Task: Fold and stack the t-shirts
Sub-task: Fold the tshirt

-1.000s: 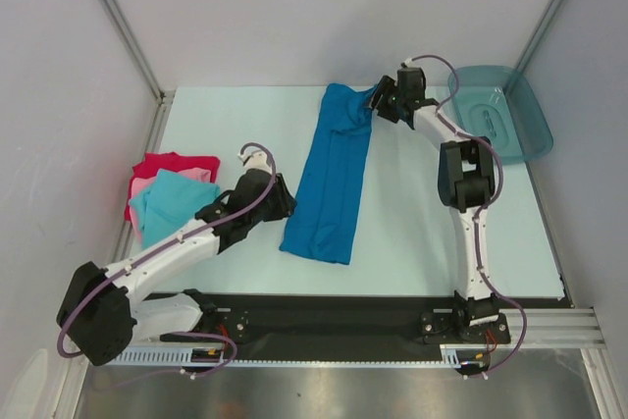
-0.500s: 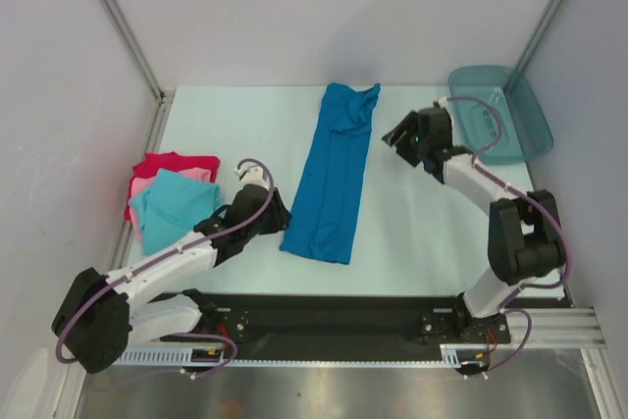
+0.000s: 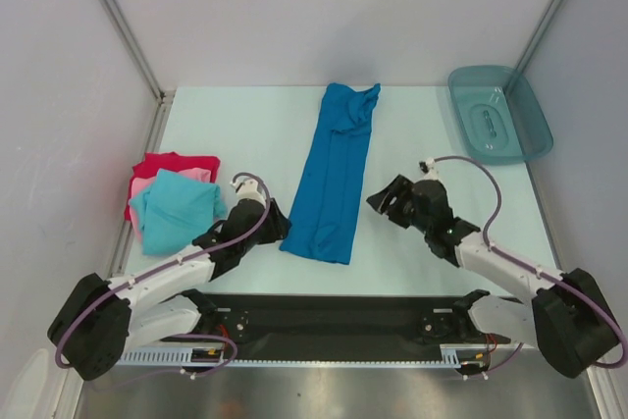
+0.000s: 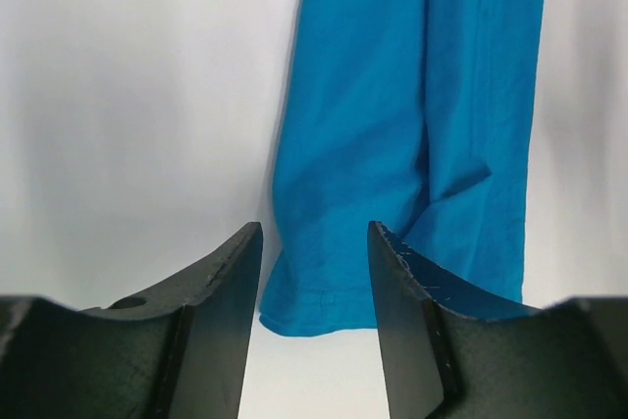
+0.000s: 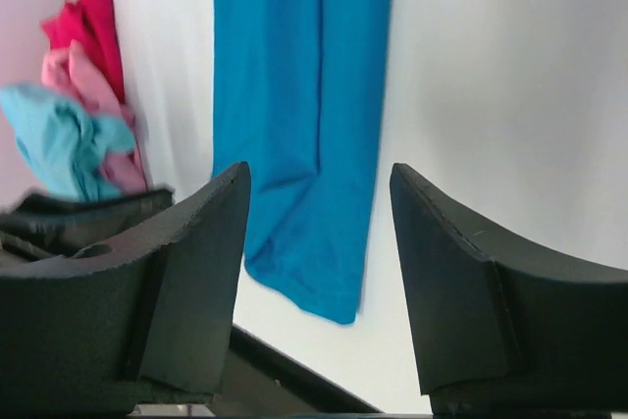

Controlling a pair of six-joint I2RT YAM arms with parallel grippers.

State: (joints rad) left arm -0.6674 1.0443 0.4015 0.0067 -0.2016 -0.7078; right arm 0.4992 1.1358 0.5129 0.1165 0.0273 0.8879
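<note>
At the left edge of the bench (image 3: 245, 125), close to the side wall, three shirts lie in a loose pile: the red t-shirt (image 3: 162, 162) at the bottom and farthest back, the pink t-shirt (image 3: 143, 186) over it, and the light turquoise t-shirt (image 3: 177, 205) on top. Bare bench stretches behind the pile and between it and the middle.

The left hand (image 3: 279, 222) sits low, just beside the near left corner of the blue t-shirt (image 3: 334, 179). Its fingers stand apart with nothing between them, and its wrist view shows the shirt's hem just ahead of the fingertips.

The blue t-shirt is folded into a long narrow strip down the middle of the bench. Its collar end lies at the far side and its hem toward the arms, slanting slightly left.

The right hand (image 3: 380, 201) hovers just right of the strip's lower half, apart from the cloth. It is spread wide and empty. Open bench lies to its right and behind it.

The teal tray (image 3: 498, 115) rests at the far right corner, well away from both hands.
</note>
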